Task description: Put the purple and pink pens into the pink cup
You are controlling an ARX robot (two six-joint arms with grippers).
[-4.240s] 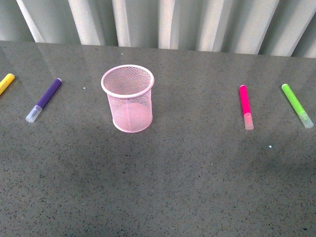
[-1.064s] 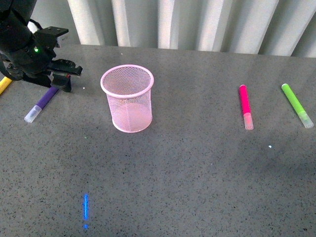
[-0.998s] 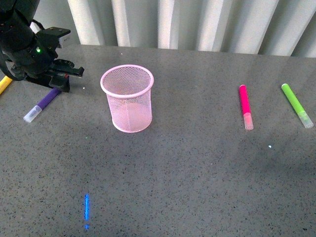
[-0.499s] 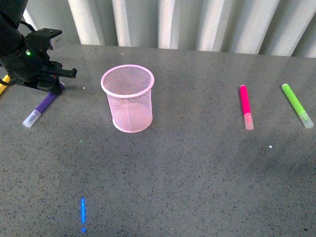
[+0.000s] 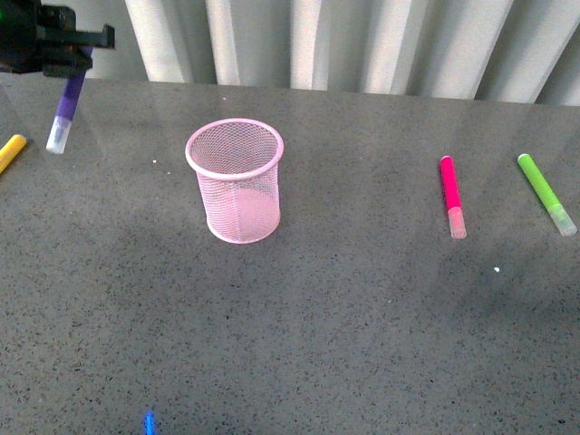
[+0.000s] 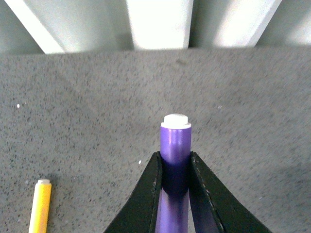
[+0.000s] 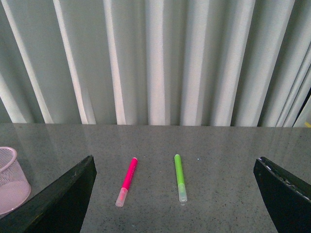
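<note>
our left hand (image 5: 71,50) is clamped on the purple pen (image 5: 65,109), its two smooth black fingers (image 6: 151,189) pressing the glossy barrel from both sides. the pen hangs steeply over the far left corner of the worktop (image 5: 344,308), its translucent cap pointing down. from the wrist we see the round barrel (image 6: 175,141) ending in a pale flat tip.

the pink cup (image 5: 240,204) stands upright left of the worktop's middle, a pale wire-mesh cylinder with a solid rolled rim, well apart from the held pen. nothing shows inside it.

the pink pen (image 5: 448,186) lies flat on the right half of the worktop, hot-pink barrel toward the far edge and clear cap toward the near edge. the lime-green marker (image 5: 541,186) lies near it, closer to the right edge, and the two do not touch. the yellow marker (image 5: 11,152) lies at the left edge, partly cut off.

our right hand (image 7: 175,161) is spread wide and holds nothing, its dark fingers (image 7: 68,196) framing the pink pen (image 7: 127,177) and the green marker (image 7: 179,174).

the worktop is grey, speckled and stone-like, with a faint sheen. pale pleated curtains (image 5: 362,41) hang behind its far edge.
</note>
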